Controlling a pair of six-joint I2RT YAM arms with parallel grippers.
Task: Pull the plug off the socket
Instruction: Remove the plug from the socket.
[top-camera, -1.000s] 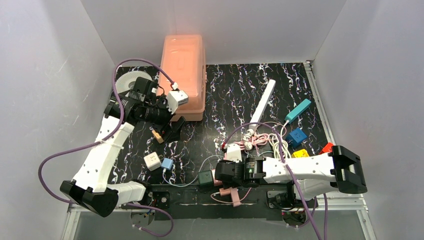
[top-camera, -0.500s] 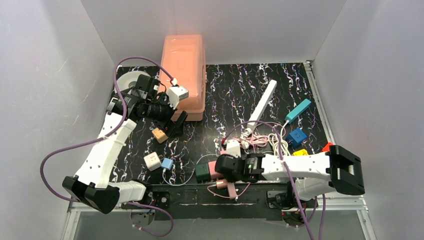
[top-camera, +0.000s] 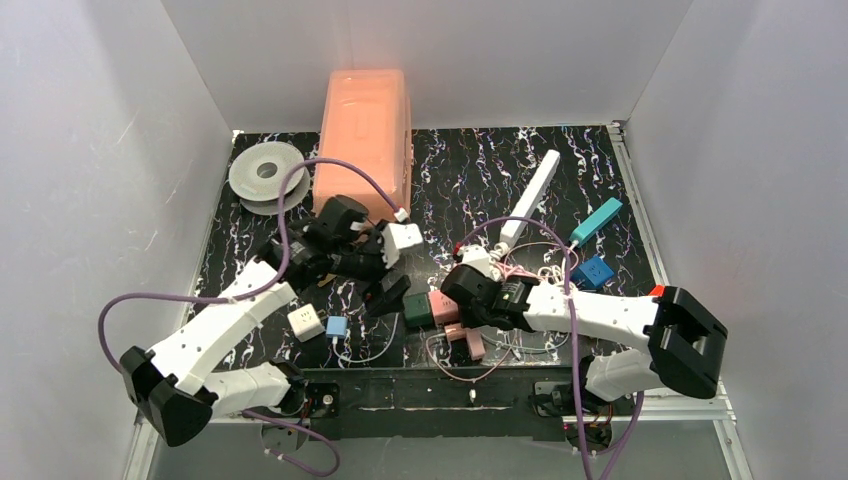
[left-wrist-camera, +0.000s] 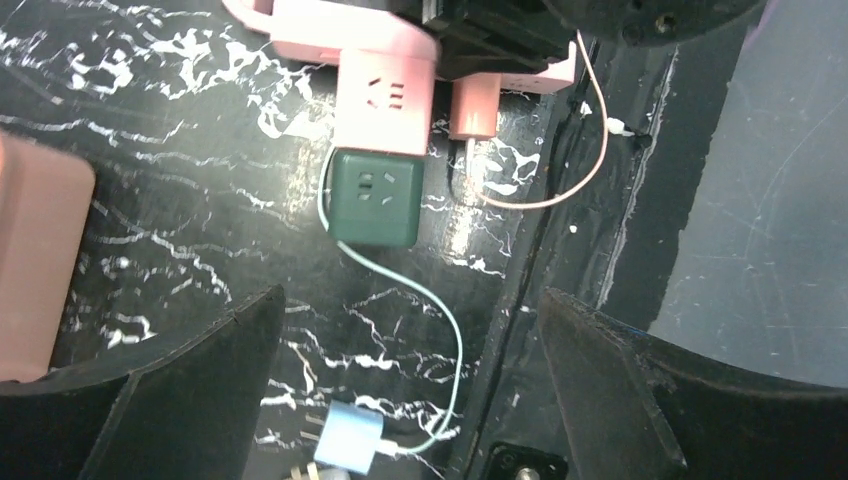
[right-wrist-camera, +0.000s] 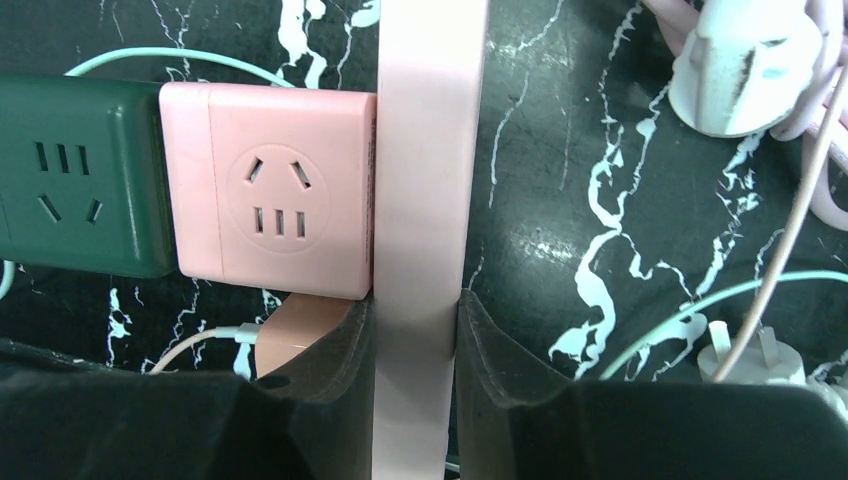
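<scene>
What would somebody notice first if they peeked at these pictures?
Probably the pink cube socket touching a dark green cube socket near the front, in the middle, with the right gripper pinching a flat pink bar right beside the pink one. Then the big salmon plastic box at the back left.

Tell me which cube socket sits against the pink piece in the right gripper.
The pink cube, sitting between the pink piece and the dark green cube.

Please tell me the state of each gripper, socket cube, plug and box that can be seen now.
left gripper, open, holding nothing.
right gripper, shut on pink strip.
pink socket cube, face up, flush against green socket cube.
green socket cube, top outlet empty.
blue plug, lying loose, unplugged.
pink box, closed.
</scene>
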